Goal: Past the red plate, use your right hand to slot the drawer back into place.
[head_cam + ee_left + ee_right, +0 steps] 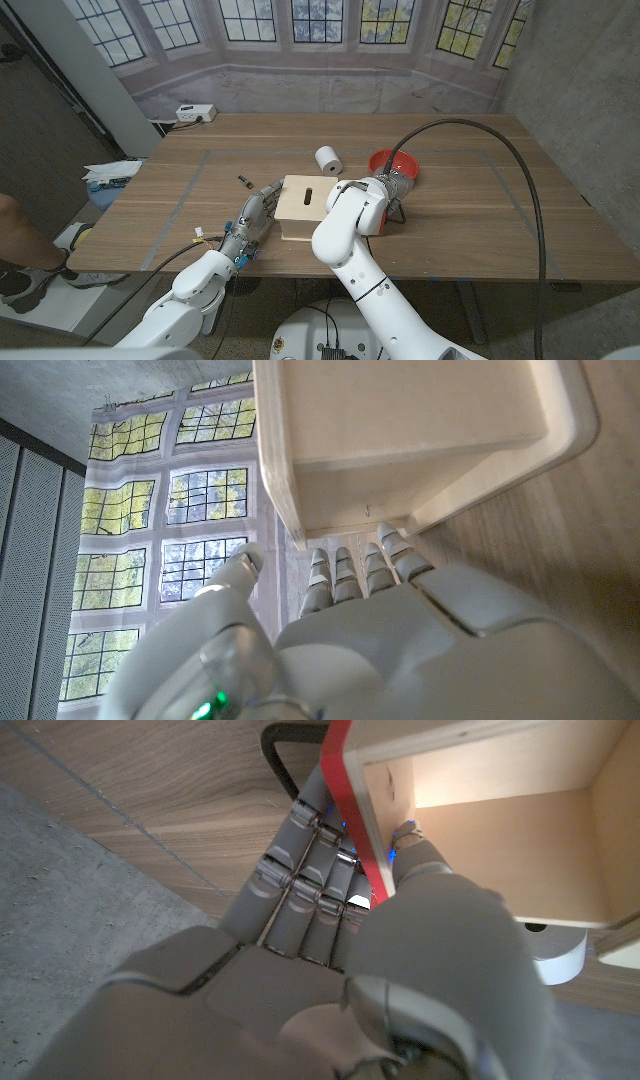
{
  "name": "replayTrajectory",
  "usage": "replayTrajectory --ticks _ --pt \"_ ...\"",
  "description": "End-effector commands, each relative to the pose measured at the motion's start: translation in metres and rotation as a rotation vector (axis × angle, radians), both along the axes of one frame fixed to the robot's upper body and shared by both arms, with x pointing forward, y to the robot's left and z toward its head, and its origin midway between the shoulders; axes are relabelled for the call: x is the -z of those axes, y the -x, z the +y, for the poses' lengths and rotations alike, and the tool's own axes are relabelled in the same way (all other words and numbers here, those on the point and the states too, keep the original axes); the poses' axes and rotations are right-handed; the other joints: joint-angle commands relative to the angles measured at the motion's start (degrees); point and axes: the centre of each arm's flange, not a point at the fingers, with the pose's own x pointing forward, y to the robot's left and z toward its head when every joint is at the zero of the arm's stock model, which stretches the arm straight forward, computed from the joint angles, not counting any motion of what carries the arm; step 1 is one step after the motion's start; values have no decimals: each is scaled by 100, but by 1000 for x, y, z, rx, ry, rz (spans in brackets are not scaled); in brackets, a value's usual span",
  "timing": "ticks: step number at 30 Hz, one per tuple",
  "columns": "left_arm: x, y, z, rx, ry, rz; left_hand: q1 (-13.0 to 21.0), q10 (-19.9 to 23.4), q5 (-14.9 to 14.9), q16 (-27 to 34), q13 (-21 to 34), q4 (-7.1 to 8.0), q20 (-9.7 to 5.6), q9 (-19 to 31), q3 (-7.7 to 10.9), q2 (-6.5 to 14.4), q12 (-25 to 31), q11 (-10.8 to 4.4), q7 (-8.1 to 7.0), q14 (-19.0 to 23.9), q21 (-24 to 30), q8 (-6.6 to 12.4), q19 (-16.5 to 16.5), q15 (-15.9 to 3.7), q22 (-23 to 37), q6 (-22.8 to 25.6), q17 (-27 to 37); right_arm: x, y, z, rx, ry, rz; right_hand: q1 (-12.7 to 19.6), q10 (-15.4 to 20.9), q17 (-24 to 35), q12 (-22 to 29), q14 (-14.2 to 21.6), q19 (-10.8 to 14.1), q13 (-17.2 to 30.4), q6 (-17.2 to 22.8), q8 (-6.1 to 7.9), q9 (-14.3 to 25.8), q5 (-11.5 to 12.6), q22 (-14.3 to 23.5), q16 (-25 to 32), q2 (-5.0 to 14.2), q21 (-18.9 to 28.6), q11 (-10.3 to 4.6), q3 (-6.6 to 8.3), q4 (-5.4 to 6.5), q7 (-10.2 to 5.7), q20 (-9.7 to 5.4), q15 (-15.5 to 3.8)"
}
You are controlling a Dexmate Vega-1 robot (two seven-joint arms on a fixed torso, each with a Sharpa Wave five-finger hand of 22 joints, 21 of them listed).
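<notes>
A pale wooden drawer case [300,200] stands at the table's near middle, with the red plate [398,160] behind it to the right. My right hand [320,950] grips the drawer [500,840] by its red front panel [355,810], thumb inside the open box and fingers outside by the black handle [285,755]. In the head view my right hand [388,192] sits just right of the case, in front of the plate, and the forearm hides most of the drawer. My left hand [255,215] touches the case's left side with straight fingers [365,570] against the case [420,440].
A white roll [328,158] lies just behind the case, also seen past the drawer as the white roll [558,952]. A small dark object [243,181] lies left of the case. A power strip [195,113] and papers [110,172] sit at the far left. A person's knee [12,232] shows at the left edge.
</notes>
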Motion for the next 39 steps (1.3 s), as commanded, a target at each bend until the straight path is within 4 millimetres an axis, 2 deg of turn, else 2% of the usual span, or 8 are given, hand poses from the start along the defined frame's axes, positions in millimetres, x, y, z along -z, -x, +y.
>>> replayTrajectory --ticks 1,18,22,25,28,39 --pt "1 0 3 -39 19 -12 42 4 20 0 26 -12 39 6 17 36 -18 19 14 17 -15 -8 19 25 24 19 10 2 4 3 -12 -28 12 343 63 27 13 47 61 10 -6 -23 5 17 9 -18 355 36 -90 13 21 43 -5 -166" --pt "2 -1 -7 -60 54 -18 66 24 24 1 27 -26 35 7 20 39 -17 4 1 23 -14 4 27 18 24 62 7 -2 -3 8 -41 -30 15 318 70 38 9 168 160 49 -13 -30 5 18 4 -29 399 69 -81 21 45 58 -52 -165" --pt "1 -2 -13 -74 61 -25 75 28 27 2 28 -32 33 8 23 40 -17 -1 6 26 -15 19 28 11 24 105 6 -3 -7 6 -41 -34 12 312 65 38 3 180 167 50 -8 -29 4 18 3 -37 406 70 -68 23 49 56 -54 -162" --pt "0 -4 -19 -65 63 -25 90 83 29 8 29 -61 -37 10 11 -1 0 -86 -40 61 -8 53 56 -53 23 225 -1 -3 -9 6 -47 -34 12 311 70 36 1 182 166 51 -9 -31 4 18 3 -46 406 69 -90 25 48 61 -55 -165" --pt "0 -6 -26 -51 68 -20 98 103 29 9 29 -76 -46 10 6 -11 5 -118 -46 76 -3 53 73 -68 22 242 -4 -3 -11 6 -52 -36 12 322 64 37 2 184 173 63 2 -28 3 19 2 -57 404 70 -94 31 38 69 -58 -171" --pt "-2 -10 -45 -19 76 -8 122 107 32 1 30 -109 -53 11 -4 -10 -2 -104 -44 75 -2 54 89 -76 22 296 -5 -3 -19 3 -66 -48 17 351 85 47 -9 190 167 59 4 -32 3 21 2 -88 400 65 -103 42 16 53 -60 -171"
